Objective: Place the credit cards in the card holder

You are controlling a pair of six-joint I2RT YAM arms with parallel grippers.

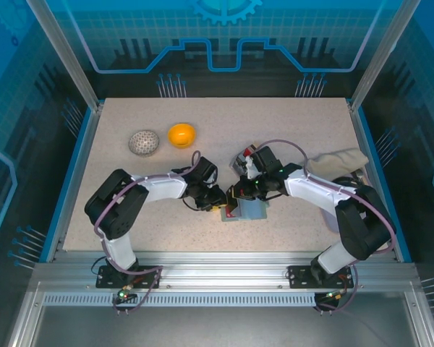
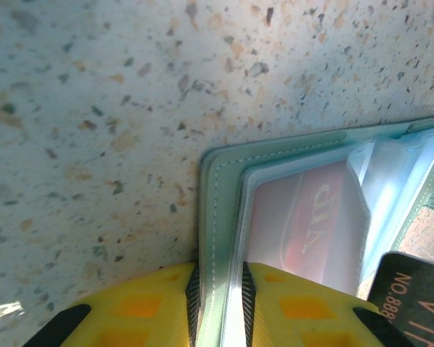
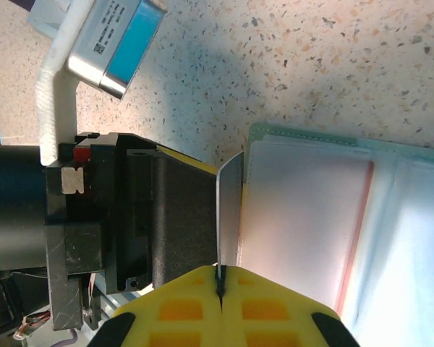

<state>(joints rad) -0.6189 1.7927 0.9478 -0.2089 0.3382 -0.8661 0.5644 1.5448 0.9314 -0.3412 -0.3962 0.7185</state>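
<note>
The card holder [image 2: 215, 217] is grey-green, the credit card [image 2: 304, 224] in it red, the table [image 2: 130, 108] speckled beige.

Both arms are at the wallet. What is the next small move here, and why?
Probably the right gripper should ease its card sideways into the open pocket of the card holder. Its fingers are shut on the card, which sits right at the holder's rim, while the left gripper stands part open astride the holder's edge.
</note>
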